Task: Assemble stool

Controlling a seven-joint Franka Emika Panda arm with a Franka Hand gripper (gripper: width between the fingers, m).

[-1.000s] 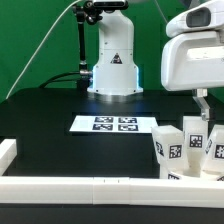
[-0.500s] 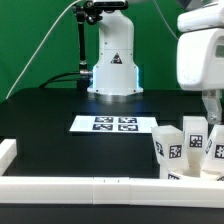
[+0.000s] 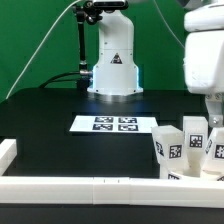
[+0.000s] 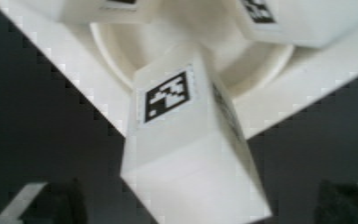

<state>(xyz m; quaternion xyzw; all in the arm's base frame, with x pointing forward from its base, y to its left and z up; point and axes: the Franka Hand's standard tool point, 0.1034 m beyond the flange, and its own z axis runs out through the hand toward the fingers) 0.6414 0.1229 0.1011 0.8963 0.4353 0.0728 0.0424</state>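
Note:
The white stool stands at the exterior view's right, with blocky tagged legs (image 3: 168,147) (image 3: 194,132) (image 3: 218,150) pointing up close together. Its seat is mostly hidden there behind the front rail. My gripper (image 3: 211,106) hangs just above the legs, partly cut off by the frame edge. In the wrist view one tagged leg (image 4: 176,110) fills the middle, over the round dish-like seat (image 4: 131,60). My gripper (image 4: 190,208) is open; its dark fingertips (image 4: 23,205) show on either side of the leg, well apart from it.
The marker board (image 3: 116,124) lies flat mid-table. A long white rail (image 3: 90,188) runs along the front, with a short rail end (image 3: 8,152) at the exterior view's left. The arm's base (image 3: 112,60) stands at the back on the black table.
My gripper and wrist have moved toward the exterior view's right and slightly down, now over the legs at the frame edge. The stool parts have not moved.

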